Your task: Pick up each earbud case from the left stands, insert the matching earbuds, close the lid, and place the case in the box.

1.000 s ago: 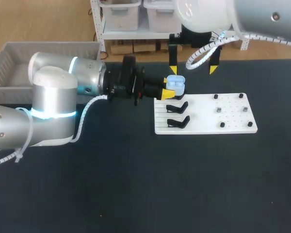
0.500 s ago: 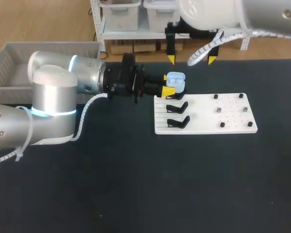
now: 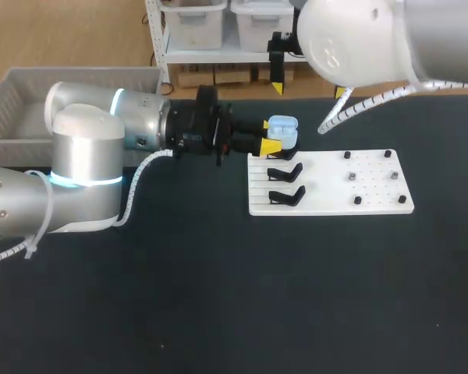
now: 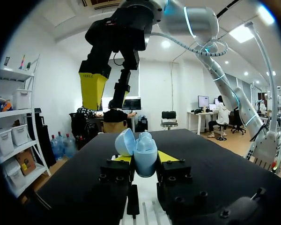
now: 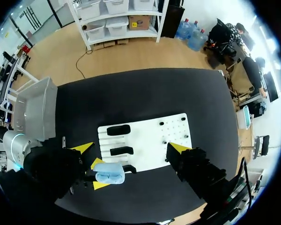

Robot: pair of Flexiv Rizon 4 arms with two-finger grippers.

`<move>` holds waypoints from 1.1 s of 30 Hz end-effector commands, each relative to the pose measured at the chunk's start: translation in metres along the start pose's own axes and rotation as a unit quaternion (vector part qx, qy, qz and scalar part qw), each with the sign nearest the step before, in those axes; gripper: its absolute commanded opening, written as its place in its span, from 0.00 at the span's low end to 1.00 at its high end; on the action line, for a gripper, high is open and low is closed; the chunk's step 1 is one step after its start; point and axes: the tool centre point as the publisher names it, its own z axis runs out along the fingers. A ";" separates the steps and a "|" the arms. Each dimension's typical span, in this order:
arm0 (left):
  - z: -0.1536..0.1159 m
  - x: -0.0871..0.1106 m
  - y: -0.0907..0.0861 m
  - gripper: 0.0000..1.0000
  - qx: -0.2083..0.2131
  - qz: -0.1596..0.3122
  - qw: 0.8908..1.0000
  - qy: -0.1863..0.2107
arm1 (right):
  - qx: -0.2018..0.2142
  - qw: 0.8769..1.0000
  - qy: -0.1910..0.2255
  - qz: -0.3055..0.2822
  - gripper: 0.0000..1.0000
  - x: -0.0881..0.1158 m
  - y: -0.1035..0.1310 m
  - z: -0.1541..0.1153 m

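Tabletop (image 3: 218, 296) lies open in front. My left jaws clamp the earbud case (image 3: 282, 131); right jaws, spread empty, stand farther from it than before.

The board (image 3: 327, 204) is laid on the tabletop (image 3: 218, 296), right of the frame's centre in the head view. Stands (image 3: 285, 171) are set one before the other on the board's left part. Six small parts (image 3: 351, 177) are spread in two columns over its right part. The earbud case (image 3: 283, 131) is held at the board's rear left corner, just above the frame's centre. It is clamped from two sides by the left end effector (image 3: 270, 135), whose arm enters from the left. The box (image 3: 15, 101) is placed at the upper left, behind that arm. The right end effector (image 5: 131, 148) is held above the board's rear edge, at the upper middle, fingers spread wide.
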 end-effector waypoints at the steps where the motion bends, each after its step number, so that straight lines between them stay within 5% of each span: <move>1: 0.000 0.000 0.000 0.00 -0.001 0.000 1.000 0.000 | 0.003 1.000 0.005 0.000 1.00 -0.007 0.002 0.010; 15: 0.000 0.000 0.000 0.00 -0.001 0.000 1.000 0.000 | 0.009 0.999 0.047 -0.004 1.00 0.013 -0.004 0.041; 33: 0.000 0.000 0.000 0.00 -0.001 0.000 1.000 0.000 | -0.002 0.997 0.070 -0.027 1.00 0.055 -0.009 0.024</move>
